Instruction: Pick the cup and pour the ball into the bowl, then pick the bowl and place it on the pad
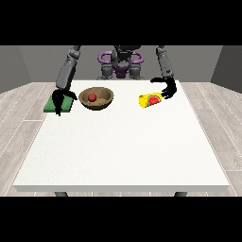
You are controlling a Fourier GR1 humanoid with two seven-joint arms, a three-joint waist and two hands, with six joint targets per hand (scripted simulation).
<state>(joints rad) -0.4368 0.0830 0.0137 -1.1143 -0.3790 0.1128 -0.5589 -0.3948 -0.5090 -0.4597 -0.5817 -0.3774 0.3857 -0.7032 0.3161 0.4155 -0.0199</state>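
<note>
— Where does the bowl (96, 99) sit?
— On the table (123, 151), towards the far edge and left of the middle. The ball (92, 97) lies inside it.
— And the pad (60, 103)?
— Just left of the bowl, near the table's left edge, apart from it. The hand at the view's left (60, 99) hangs over the pad.
— The cup (150, 100)?
— On its side, well right of the bowl, at about the same depth. The hand at the view's right (168, 89) is just beside it, on its right and slightly behind.
— What about the near half of the table?
— Nothing to report there; everything lies along the far part, in front of the robot (120, 61).
</note>
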